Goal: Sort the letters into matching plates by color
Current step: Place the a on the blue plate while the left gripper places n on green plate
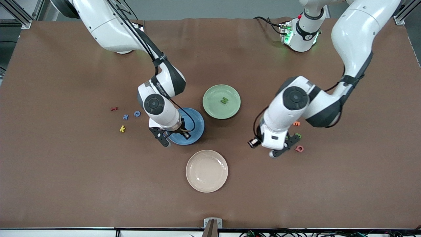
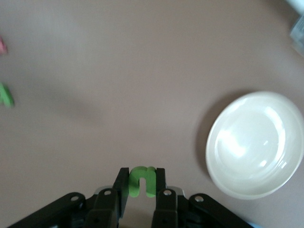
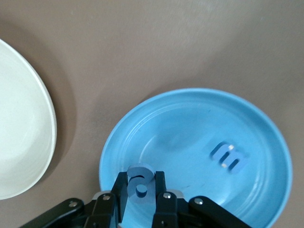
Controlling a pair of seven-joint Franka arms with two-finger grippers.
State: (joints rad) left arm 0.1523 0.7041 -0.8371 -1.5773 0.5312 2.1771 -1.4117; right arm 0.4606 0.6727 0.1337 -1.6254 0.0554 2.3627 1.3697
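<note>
My right tool (image 3: 140, 194) is clamped on a blue letter (image 3: 140, 183), hanging over the rim of the blue plate (image 3: 256, 118) at centre frame, where another blue letter (image 3: 229, 156) already lies. My left tool (image 2: 141, 192) pinches a green letter (image 2: 142, 180) above the bare worktop (image 1: 65, 184) at right of centre (cream plate (image 2: 256, 142) close by). The green plate (image 1: 210, 105) at mid-frame holds one green letter (image 1: 224, 100).
</note>
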